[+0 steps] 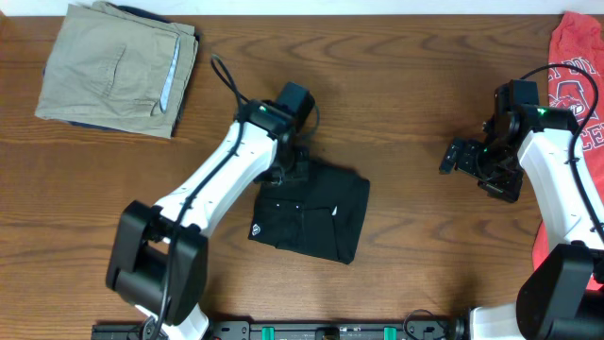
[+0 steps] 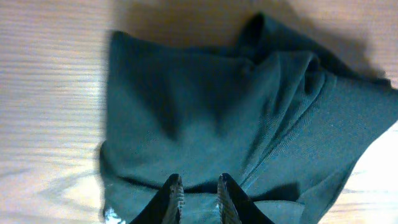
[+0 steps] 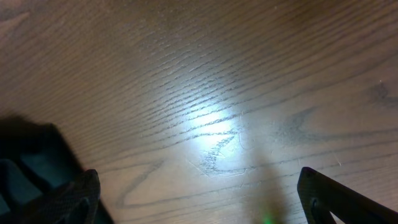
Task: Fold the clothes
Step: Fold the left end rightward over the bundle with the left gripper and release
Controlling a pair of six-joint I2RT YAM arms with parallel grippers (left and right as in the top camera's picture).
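Overhead, a wooden table (image 1: 406, 85) is filling the view, with 2 white robot arms reaching in from its near edge. The left arm (image 1: 212, 175) is stretching toward the middle, and the right arm (image 1: 562, 179) is bending over the right side.

A folded pair of tan trousers (image 1: 113, 66) is lying at the far left corner. A red garment with white print (image 1: 576, 57) is hanging along the right edge, partly behind the right arm.

The black shorts are lying near the middle of the table, bunched into a rough rectangle, well apart from both other garments. The left gripper (image 1: 294, 165) is pointing down at the shorts' far left corner. In the left wrist view its 2 fingers (image 2: 174, 196) are sitting close together with only a narrow gap, well above the rumpled cloth; they are not pinching fabric.

The right gripper (image 1: 458, 156) is hovering over bare wood, well apart from the black shorts, its fingers spread wide and holding nothing.

A small round white logo (image 1: 257, 228) is showing at the shorts' near left corner.
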